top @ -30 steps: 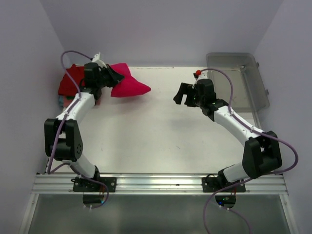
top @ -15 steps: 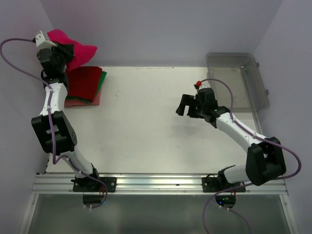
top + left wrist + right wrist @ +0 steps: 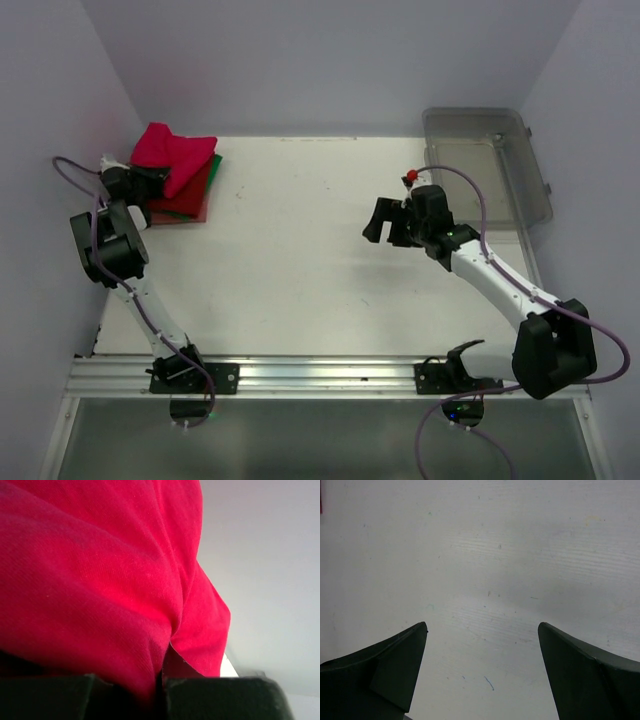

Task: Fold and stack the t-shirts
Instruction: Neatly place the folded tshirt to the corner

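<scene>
A folded crimson-pink t-shirt [image 3: 172, 151] lies bunched on top of a stack of folded t-shirts at the table's back left: dark red [image 3: 190, 192], a green edge [image 3: 213, 165] and a salmon-pink edge [image 3: 200, 213]. My left gripper [image 3: 148, 179] sits at the stack's left side, shut on the crimson-pink t-shirt [image 3: 100, 570], whose cloth fills the left wrist view and runs down between the jaws. My right gripper [image 3: 378, 219] hovers open over the bare white table right of centre, nothing between its fingers [image 3: 400, 665].
A clear grey plastic bin [image 3: 490, 160] stands at the back right corner. White walls close in on the left, back and right. The metal rail [image 3: 320, 378] with both arm bases runs along the near edge.
My left gripper swung the crimson-pink t-shirt from the middle-left of the table up and over to the back left, then lowered it onto the stack. The right gripper drifted slightly toward the near side.
</scene>
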